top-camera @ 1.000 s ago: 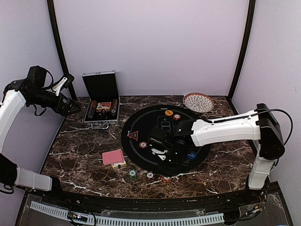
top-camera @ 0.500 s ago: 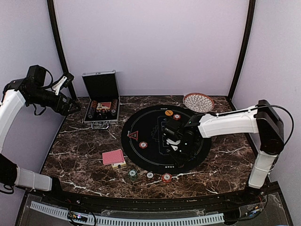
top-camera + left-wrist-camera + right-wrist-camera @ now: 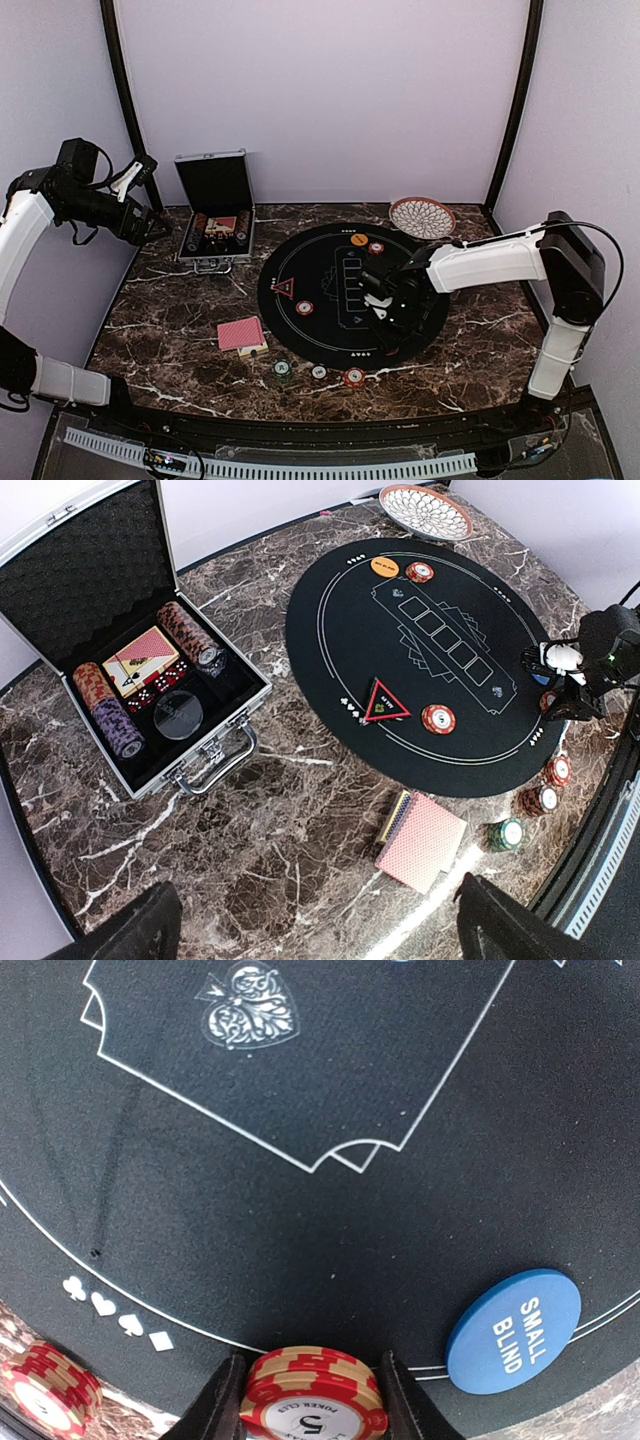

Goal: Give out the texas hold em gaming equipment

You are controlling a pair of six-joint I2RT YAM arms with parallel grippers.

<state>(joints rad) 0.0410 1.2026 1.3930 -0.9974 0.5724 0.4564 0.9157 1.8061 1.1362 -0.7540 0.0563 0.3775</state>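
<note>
**Right arm is hauling a red stack over to the small blind**

In the last second the right gripper has slid from beside the row of chip stacks toward the right side of the black mat, jaws clamped on a short red chip stack. It's now at the mat's near rim, just beside the blue small blind button, so I'd guess that seat gets its chips next. The left gripper hasn't budged and is wide open and empty, up near the silver case. The red-backed cards sit off the mat, undealt.

One silver case, one woven dish, one black mat, one triangle marker, one small-blind chip
</note>
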